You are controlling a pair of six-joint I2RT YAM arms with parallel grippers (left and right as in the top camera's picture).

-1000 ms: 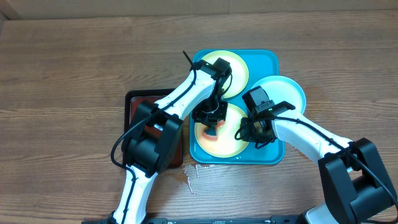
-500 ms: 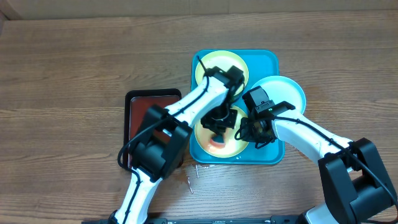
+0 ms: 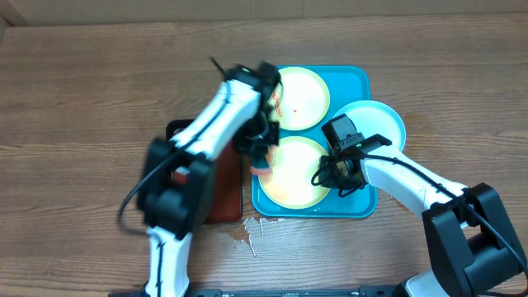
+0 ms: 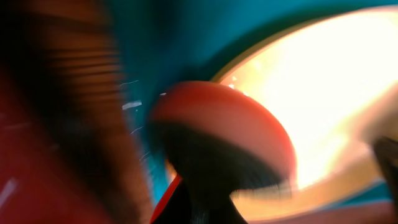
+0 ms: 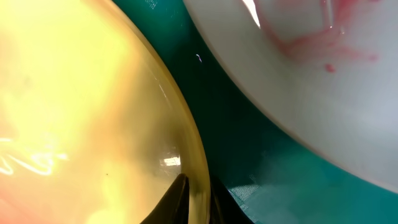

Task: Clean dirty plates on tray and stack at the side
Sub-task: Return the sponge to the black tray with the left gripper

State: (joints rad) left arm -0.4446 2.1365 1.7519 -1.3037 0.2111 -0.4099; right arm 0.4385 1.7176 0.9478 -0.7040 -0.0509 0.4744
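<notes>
1. Table (image 3: 82,99), near side of the tray (image 3: 351,76): small wet marks (image 3: 252,231) lie on the wood just off the tray's near left corner.

2. Near yellow-green plate (image 3: 289,177): it lies flat inside the tray, in its near half. The centre looks pale and glossy.

3. Right gripper (image 3: 330,177): it sits over the tray's near right part, at the right edge of the near yellow-green plate. In the wrist view the dark fingers (image 5: 174,199) stand on either side of that plate's rim, closed on it.

4. Left gripper (image 3: 262,147): it is at the tray's left rim, about halfway along, with the arm heavily blurred. It is clamped on a red-orange scrubber (image 3: 261,166). In the wrist view the scrubber's rounded head (image 4: 230,130) hangs by the left edge of the near yellow-green plate. The blur hides whether it touches the plate or the tray.

5. Black tray (image 3: 183,124): it stands just beside the turquoise tray's left side, with a reddish-brown inside, and is partly covered by the left arm.

6. Light blue plate (image 3: 379,124): it overlaps the tray's right rim, part inside and part outside. The wrist view shows pink-red smears (image 5: 311,46) on its white face.

7. Far yellow-green plate (image 3: 304,95): it lies flat in the tray's far half, apart from both grippers, with a small reddish speck on its centre.
</notes>
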